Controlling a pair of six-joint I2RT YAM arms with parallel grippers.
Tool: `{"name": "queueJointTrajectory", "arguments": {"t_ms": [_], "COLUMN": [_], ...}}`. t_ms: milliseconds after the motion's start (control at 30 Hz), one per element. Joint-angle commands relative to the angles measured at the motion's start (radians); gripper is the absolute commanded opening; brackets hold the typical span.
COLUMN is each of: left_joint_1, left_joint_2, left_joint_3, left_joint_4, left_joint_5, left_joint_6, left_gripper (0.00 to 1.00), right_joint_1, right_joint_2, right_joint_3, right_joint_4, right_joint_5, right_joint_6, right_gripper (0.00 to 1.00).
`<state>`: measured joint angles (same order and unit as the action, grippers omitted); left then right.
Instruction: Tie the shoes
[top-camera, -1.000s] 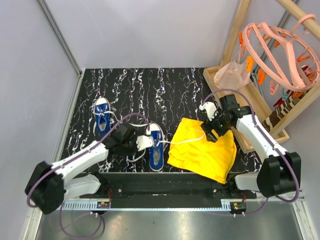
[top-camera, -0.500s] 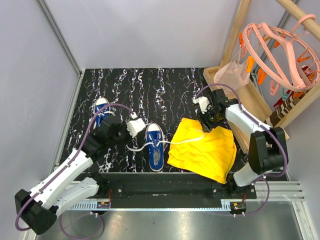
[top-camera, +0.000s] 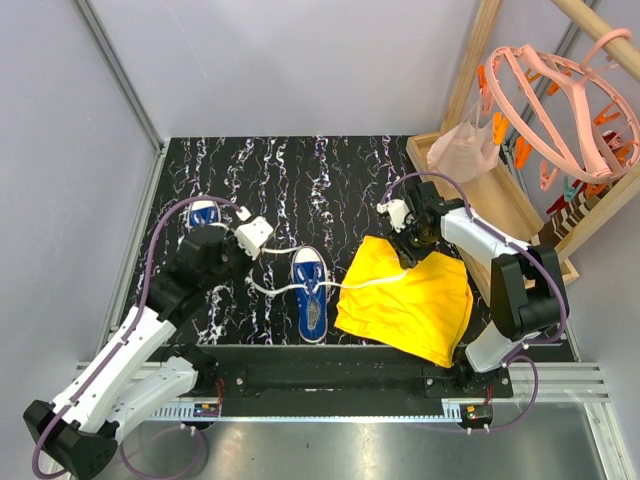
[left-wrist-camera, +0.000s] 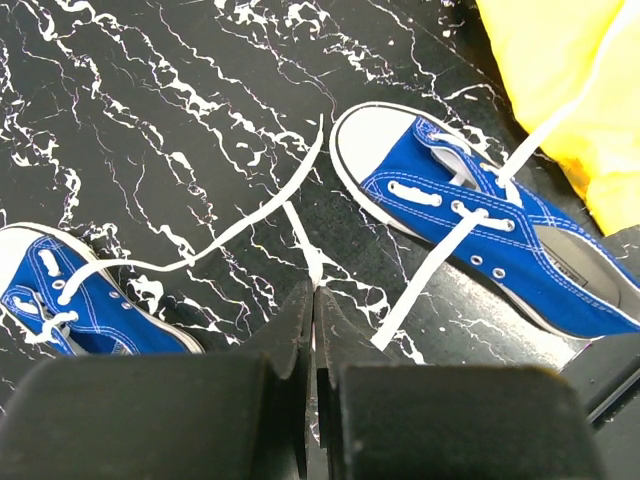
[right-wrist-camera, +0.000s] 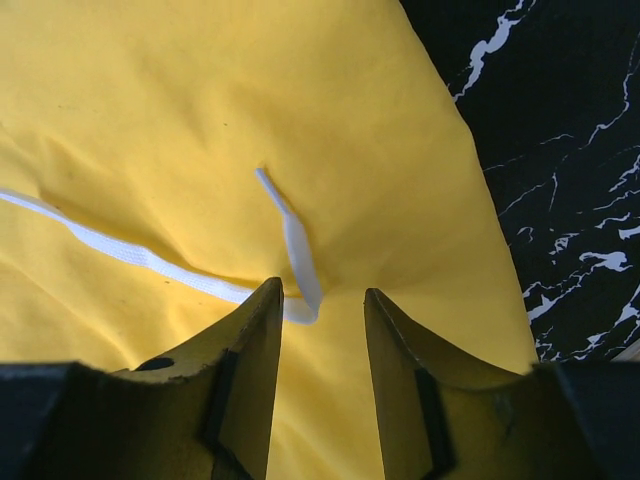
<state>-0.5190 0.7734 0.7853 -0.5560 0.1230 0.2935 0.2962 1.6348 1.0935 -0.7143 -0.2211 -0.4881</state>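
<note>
Pinching white lace in closed left tool beside blue shoe; right tool parted over yellow cloth.

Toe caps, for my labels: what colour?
The toe caps are white, clearest in left wrist view.

The shoes are showing blue with white toes and laces. The cloth is showing yellow, the tabletop black with white veins.
</note>
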Motion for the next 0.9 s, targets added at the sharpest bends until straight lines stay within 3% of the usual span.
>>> {"name": "queueJointTrajectory", "arguments": {"t_ms": [0,133,367,500,667,800,867], "left_joint_1": [0.008,0.01,0.013,0.013,0.014,0.014,0.013], "left_joint_2": [-0.019,-0.022,-0.048,-0.147,-0.247,-0.315,-0.347], "left_joint_3": [0.029,0.029,0.06,0.026,0.0,0.003,-0.009], "left_joint_4": [0.05,0.053,0.038,0.036,0.021,-0.064,-0.079], "left_joint_5": [-0.01,-0.003,0.064,0.255,0.332,0.509,0.501], "left_joint_6": [-0.03,-0.027,-0.001,0.1,0.205,0.387,0.415], "left_gripper": [0.0,0.0,0.0,0.0,0.0,0.0,0.0], "right_joint_1": [0.021,0.024,0.024,0.026,0.099,0.237,0.331], "right_joint_2": [-0.038,-0.018,-0.05,-0.128,-0.099,-0.056,-0.017], "right_joint_3": [0.016,-0.003,0.045,0.15,0.325,0.391,0.417], "right_joint_4": [0.01,0.019,-0.005,-0.007,0.036,0.142,0.2], "right_joint_5": [-0.011,0.015,0.014,-0.141,-0.342,-0.411,-0.426], "right_joint_6": [0.022,0.002,-0.003,0.051,0.209,0.319,0.362], "right_gripper": [0.47,0.45,0.0,0.0,0.0,0.0,0.0]}}
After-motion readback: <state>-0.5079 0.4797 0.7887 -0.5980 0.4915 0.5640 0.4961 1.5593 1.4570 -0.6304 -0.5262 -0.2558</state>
